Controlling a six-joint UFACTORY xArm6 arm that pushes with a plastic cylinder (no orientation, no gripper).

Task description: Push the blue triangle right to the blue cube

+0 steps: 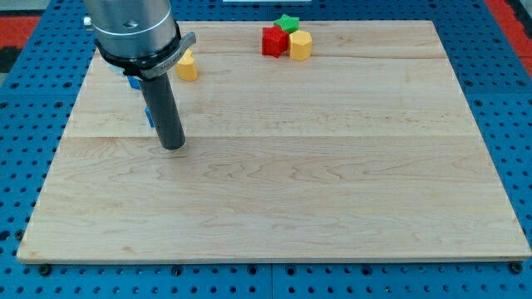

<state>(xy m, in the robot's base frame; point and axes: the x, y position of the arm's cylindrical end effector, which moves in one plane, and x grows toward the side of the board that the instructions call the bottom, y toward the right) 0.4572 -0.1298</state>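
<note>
My tip (172, 147) rests on the wooden board (332, 208) at the view's left. A sliver of a blue block (150, 115) shows just left of the rod, above the tip and mostly hidden behind it. A second blue piece (133, 82) peeks out under the arm's grey flange, further up. Their shapes cannot be made out, so I cannot tell which is the triangle and which the cube. The tip sits just below and right of the nearer blue sliver.
A yellow block (187, 66) lies right of the rod's upper part. At the view's top centre a red block (273, 41), a green block (288, 22) and another yellow block (300, 45) sit clustered together.
</note>
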